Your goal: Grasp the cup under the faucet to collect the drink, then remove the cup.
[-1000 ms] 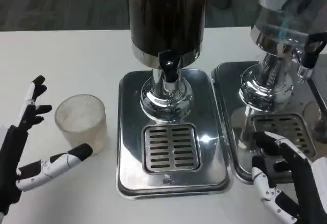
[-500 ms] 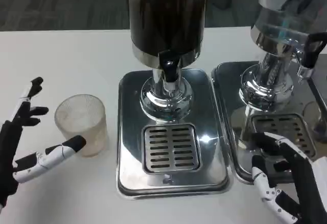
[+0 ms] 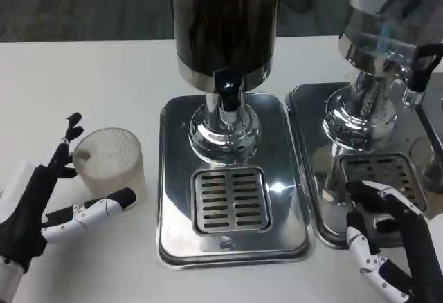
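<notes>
1. A clear ribbed cup (image 3: pixel 109 166) stands upright on the white table (image 3: pixel 90 75), left of the steel drip tray (image 3: pixel 233 248) and well clear of the faucet (image 3: pixel 228 88); it looks to hold no drink, though its frosted wall makes the bottom hard to read.
2. The drink dispenser (image 3: pixel 226 19) rises over the tray, its clear tank filled with a dark liquid; the black-handled faucet hangs above the slotted grate (image 3: pixel 230 199), with nothing standing on the grate.
3. A second dispenser (image 3: pixel 387 33), with a clear vessel on a chrome pedestal, sits on its own tray (image 3: pixel 304 178) at the right; what it holds cannot be told from this angle.
4. The left hand (image 3: pixel 52 199) flanks the cup with fingers spread wide, one upper fingertip beside the rim and a lower finger reaching toward the base; it grips nothing.
5. The right hand (image 3: pixel 387 241) rests low at the right edge, near the second tray's grate, fingers loosely apart and holding nothing.
6. Against the frame half a second back, the left hand has moved in toward the cup, its upper fingers now close against the left wall; the cup, both dispensers and the right hand sit much as they did.
</notes>
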You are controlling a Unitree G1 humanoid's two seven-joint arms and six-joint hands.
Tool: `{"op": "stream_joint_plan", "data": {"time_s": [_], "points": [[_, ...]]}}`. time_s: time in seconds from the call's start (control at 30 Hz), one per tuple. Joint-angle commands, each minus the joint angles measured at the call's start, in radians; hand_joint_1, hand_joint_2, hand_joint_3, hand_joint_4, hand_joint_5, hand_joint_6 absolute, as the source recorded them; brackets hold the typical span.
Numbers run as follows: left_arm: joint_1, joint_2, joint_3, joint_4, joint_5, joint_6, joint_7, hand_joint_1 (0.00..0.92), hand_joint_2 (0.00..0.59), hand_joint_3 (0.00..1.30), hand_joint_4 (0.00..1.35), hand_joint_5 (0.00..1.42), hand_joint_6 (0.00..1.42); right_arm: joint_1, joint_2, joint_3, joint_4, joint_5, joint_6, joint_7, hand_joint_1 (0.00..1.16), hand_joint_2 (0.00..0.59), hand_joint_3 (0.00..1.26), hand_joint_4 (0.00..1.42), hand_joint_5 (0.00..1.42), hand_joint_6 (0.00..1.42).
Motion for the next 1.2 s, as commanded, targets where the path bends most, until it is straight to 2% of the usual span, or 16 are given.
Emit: {"op": "stream_joint_plan", "data": {"time_s": [0.03,0.67,1.2], "points": [[-0.04,0.017,-0.018,0.052,-0.011,-0.007,-0.032,0.38,0.019,0.0,0.03,0.21,0.31,0.013,0.007,-0.002,-0.014,0.005,-0.001,-0.006,0.49,0.477,0.37,0.36,0.36,0.49],[-0.131,0.001,-0.037,0.184,-0.062,0.001,-0.055,0.381,0.024,0.01,0.06,0.24,0.34,0.031,0.012,-0.009,-0.027,0.002,0.0,-0.008,0.49,0.475,0.38,0.37,0.36,0.49],[-0.168,-0.002,-0.094,0.207,0.016,0.046,0.003,0.405,0.037,0.08,0.12,0.3,0.38,0.043,0.014,-0.009,-0.038,0.003,0.002,-0.004,0.49,0.47,0.4,0.38,0.37,0.5]]}}
